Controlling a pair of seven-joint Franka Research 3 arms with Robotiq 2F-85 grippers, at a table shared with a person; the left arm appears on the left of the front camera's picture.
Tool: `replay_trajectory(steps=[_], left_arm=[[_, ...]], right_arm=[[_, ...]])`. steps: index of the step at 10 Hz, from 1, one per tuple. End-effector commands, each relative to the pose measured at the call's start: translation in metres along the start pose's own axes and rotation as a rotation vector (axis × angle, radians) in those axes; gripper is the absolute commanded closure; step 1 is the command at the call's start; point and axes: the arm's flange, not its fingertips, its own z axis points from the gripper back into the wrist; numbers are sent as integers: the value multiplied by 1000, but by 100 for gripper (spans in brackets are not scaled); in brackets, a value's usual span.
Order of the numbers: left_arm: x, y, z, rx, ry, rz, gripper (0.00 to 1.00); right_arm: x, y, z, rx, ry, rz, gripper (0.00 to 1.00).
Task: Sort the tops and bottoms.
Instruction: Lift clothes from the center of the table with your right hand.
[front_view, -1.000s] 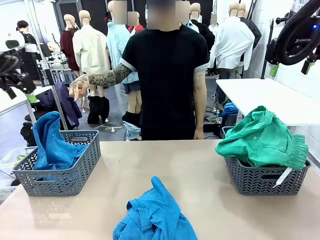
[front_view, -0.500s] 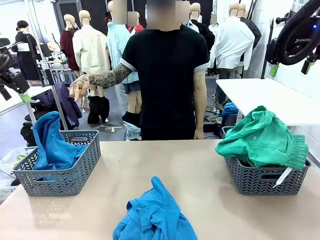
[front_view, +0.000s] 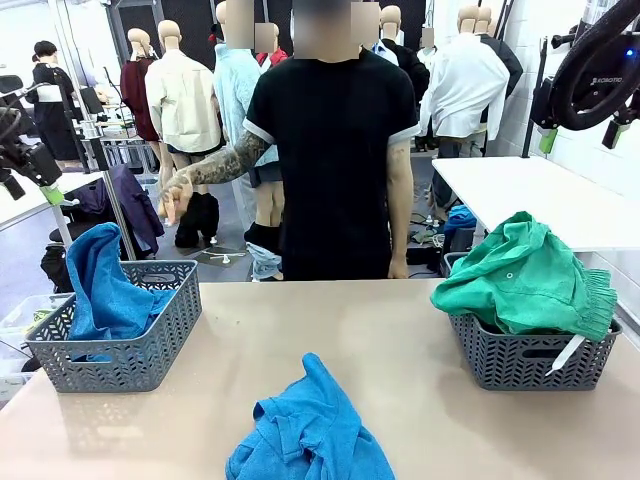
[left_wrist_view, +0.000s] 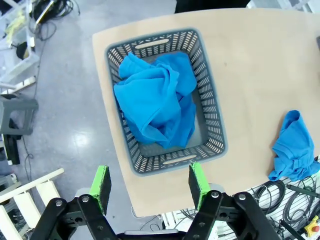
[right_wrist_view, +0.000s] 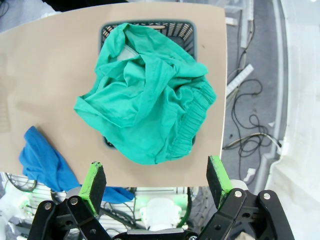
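1. Left arm (front_view: 22, 160) hangs raised at the front view's 10 o'clock edge; right arm (front_view: 600, 60) at 2 o'clock.
2. Left end effector (left_wrist_view: 150, 181) points downward, green-padded fingers parted, holding nothing.
3. Right end effector (right_wrist_view: 156, 178) likewise faces down, fingers spread wide, empty.

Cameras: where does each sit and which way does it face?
Front: robot's side of the table, facing the person; left gripper at left edge, right gripper top right.
Left wrist: high, looking down on the left basket with a blue garment; own open fingers below.
Right wrist: high, looking down on the right basket under a green garment; own open fingers below.
Shared: all three show the loose blue garment on the table.
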Motion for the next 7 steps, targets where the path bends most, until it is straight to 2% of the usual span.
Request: replay_trajectory(steps=[1, 3, 4, 7], left_arm=[[0, 1, 2, 19, -8, 13, 19], [0, 0, 0, 0, 0, 0, 19], [-7, 25, 11, 42, -48, 22, 19], [-36, 127, 28, 103, -65, 199, 19]], right_arm=[[-2, 0, -3, 4, -10, -3, 0], [-2, 0, -3, 4, -10, -3, 0], [-2, 0, -3, 4, -10, -3, 0], [-2, 0, -3, 4, -10, -3, 0]])
